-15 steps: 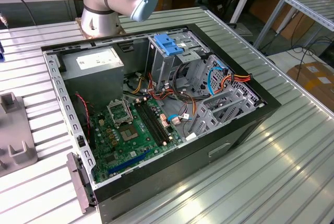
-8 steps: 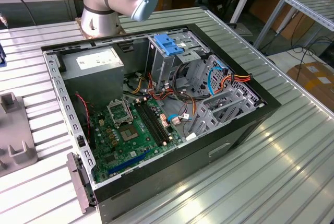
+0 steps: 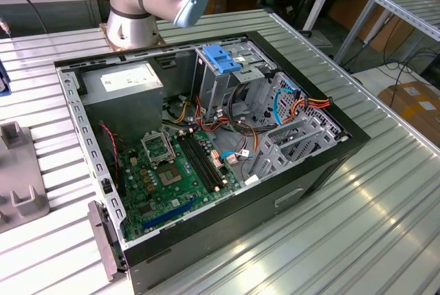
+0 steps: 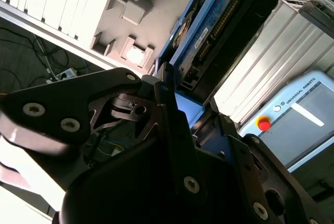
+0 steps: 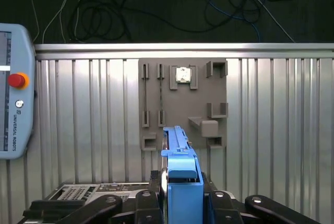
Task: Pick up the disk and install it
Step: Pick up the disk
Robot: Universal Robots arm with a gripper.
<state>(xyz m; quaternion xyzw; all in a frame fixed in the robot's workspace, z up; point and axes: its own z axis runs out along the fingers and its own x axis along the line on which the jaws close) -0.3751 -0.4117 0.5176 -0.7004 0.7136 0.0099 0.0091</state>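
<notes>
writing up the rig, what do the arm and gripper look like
The arm is made of round silver-grey metal segments with a pale blue joint cap. The gripper is matte black, built of flat rounded links joined by silver screws.

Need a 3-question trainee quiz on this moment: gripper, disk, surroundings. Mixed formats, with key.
1. True or false: the gripper is shut on the flat grey-metal disk with blue plastic rails.
2. In the first wrist view, what lies beyond the disk? A) a grey fixture plate with slots B) a green motherboard C) a cardboard box
3. Short answer: in the exterior view, what does the open black computer case rest on?
Key: 1 true; 2 A; 3 the ribbed metal table.
</notes>
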